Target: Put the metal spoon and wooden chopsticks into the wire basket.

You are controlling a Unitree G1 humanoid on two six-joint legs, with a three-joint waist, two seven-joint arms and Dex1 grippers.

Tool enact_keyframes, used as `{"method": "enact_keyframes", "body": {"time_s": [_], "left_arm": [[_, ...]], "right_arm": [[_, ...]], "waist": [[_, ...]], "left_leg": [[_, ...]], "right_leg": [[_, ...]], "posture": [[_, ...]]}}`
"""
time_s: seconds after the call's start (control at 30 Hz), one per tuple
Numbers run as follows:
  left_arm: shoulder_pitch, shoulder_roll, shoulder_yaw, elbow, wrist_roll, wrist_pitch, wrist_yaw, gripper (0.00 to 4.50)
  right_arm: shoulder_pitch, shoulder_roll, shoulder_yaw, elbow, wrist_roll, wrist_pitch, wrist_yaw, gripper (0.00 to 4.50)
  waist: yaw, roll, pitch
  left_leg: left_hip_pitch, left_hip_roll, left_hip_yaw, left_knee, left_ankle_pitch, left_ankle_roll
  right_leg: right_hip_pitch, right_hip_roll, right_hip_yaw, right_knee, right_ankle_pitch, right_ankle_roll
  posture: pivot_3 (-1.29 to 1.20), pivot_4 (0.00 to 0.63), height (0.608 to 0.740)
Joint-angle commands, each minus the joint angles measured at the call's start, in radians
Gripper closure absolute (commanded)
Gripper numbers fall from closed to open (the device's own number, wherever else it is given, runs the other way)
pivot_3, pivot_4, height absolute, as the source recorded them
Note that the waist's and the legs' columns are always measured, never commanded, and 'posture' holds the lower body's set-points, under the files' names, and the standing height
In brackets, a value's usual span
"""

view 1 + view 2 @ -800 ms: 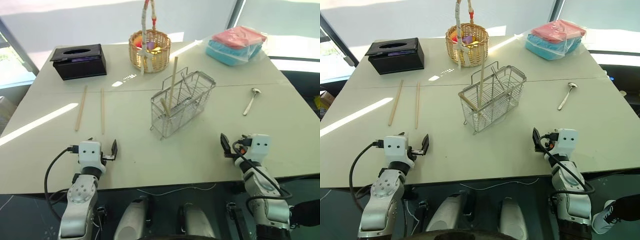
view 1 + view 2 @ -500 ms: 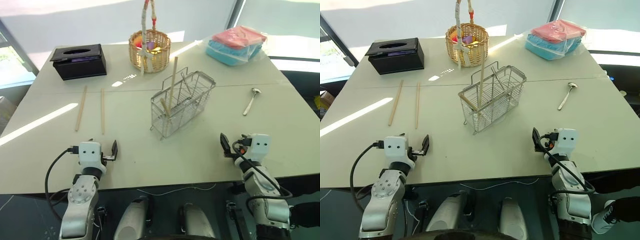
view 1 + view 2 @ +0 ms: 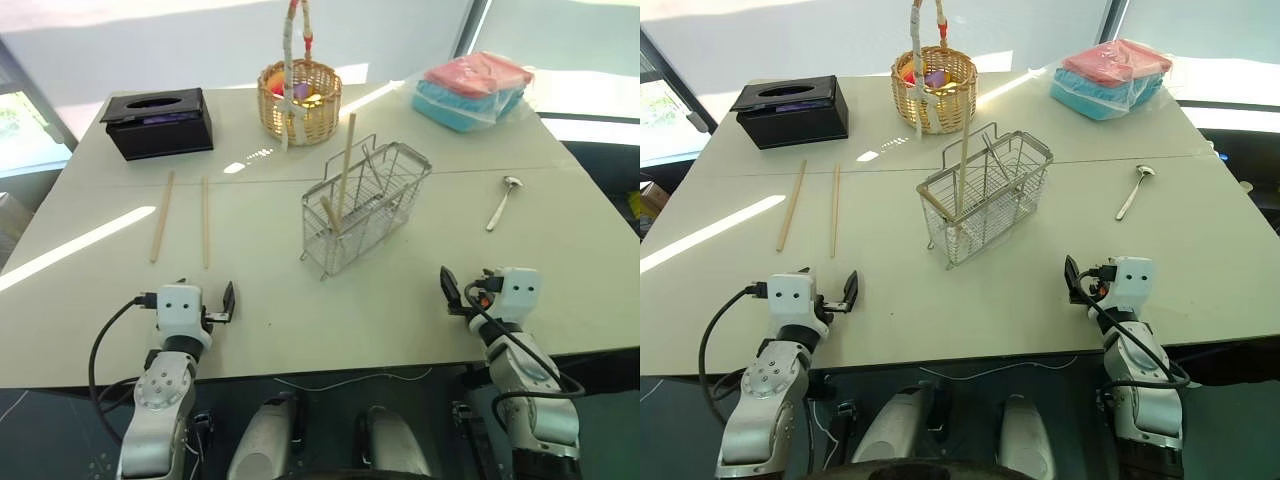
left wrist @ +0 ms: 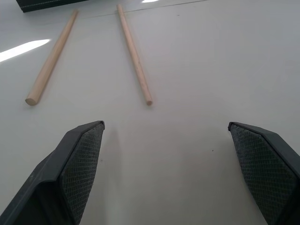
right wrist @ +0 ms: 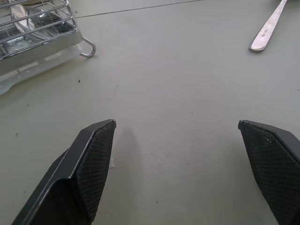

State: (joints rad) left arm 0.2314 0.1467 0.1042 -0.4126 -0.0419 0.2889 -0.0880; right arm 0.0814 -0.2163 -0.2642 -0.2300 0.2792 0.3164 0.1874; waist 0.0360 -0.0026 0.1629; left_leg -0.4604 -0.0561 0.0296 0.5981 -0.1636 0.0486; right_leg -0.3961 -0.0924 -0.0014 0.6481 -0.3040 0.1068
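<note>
Pickup has not begun: the silver wire-grid basket (image 3: 366, 207) already holds two chopsticks, two long tan wooden chopsticks (image 3: 182, 218) lie well left of it, and the small shiny metal spoon (image 3: 502, 201) lies to its right. Left gripper (image 4: 173, 164) and right gripper (image 5: 183, 164) hover empty near the table edge, jaws spread wide. Next, I judge, the left arm must reach forward to the chopsticks.

The long thin wooden chopsticks (image 3: 205, 222) were light tan, the rectangular wire-grid basket (image 3: 365, 207) and the small metal spoon (image 3: 502, 201) shiny silver, the box-shaped tissue holder (image 3: 158, 122) black, the round woven wicker basket (image 3: 298, 100) golden brown
</note>
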Motion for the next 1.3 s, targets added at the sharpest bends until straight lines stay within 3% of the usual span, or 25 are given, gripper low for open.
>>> {"method": "enact_keyframes", "body": {"time_s": [0.03, 0.43, 0.63, 0.83, 1.03, 1.3], "left_arm": [[0.004, 0.005, 0.013, -0.046, -0.005, -0.022, -0.003, 0.03], [-0.031, 0.057, -0.007, -0.126, -0.107, 0.020, -0.133, 0.03], [-0.180, 0.216, 0.013, -0.239, -0.387, 0.269, -0.330, 0.03], [-0.368, 0.296, -0.004, -0.311, -0.628, 0.500, -0.380, 0.03], [-0.565, 0.406, 0.069, -0.286, -0.857, 0.678, -0.392, 0.03], [-0.675, 0.683, 0.166, -0.237, -1.108, 0.784, -0.559, 0.03]], "right_arm": [[-0.001, -0.008, -0.009, -0.018, 0.003, -0.016, 0.005, 0.15], [-0.009, -0.009, -0.009, -0.006, 0.001, -0.023, 0.012, 0.15], [-0.030, -0.018, -0.012, 0.017, 0.000, -0.028, 0.022, 0.15], [-0.049, -0.019, -0.021, 0.025, 0.000, -0.033, 0.015, 0.15], [-0.052, -0.020, -0.030, 0.018, 0.003, -0.030, 0.010, 0.15], [-0.053, -0.018, -0.034, 0.030, 0.003, -0.028, 0.008, 0.15]], "waist": [[0.000, 0.000, 0.000], [0.000, 0.000, 0.000], [-0.001, 0.000, 0.000], [-0.006, 0.001, 0.000], [-0.012, 0.000, 0.000], [-0.031, 0.000, 0.000]], "left_leg": [[0.000, 0.000, 0.000, 0.000, 0.000, 0.000], [0.000, 0.000, 0.000, 0.000, 0.000, 0.000], [0.000, 0.000, 0.000, 0.000, 0.000, 0.000], [0.001, 0.000, 0.000, 0.000, 0.001, -0.001], [0.003, 0.000, 0.000, 0.000, 0.002, -0.003], [0.007, 0.000, -0.001, -0.001, 0.003, -0.004]], "right_leg": [[0.000, 0.000, 0.000, 0.000, 0.000, 0.000], [0.000, 0.000, 0.000, 0.000, 0.000, 0.000], [0.000, 0.000, 0.000, 0.000, 0.000, 0.000], [0.001, 0.001, 0.000, 0.001, 0.000, 0.000], [0.003, 0.001, 0.000, 0.002, 0.000, 0.001], [0.005, 0.002, 0.000, 0.002, 0.000, 0.000]], "posture": [[0.00, 0.150, 0.740], [0.00, 0.150, 0.740], [0.00, 0.150, 0.740], [0.00, 0.150, 0.740], [0.00, 0.150, 0.740], [0.00, 0.150, 0.740]]}}
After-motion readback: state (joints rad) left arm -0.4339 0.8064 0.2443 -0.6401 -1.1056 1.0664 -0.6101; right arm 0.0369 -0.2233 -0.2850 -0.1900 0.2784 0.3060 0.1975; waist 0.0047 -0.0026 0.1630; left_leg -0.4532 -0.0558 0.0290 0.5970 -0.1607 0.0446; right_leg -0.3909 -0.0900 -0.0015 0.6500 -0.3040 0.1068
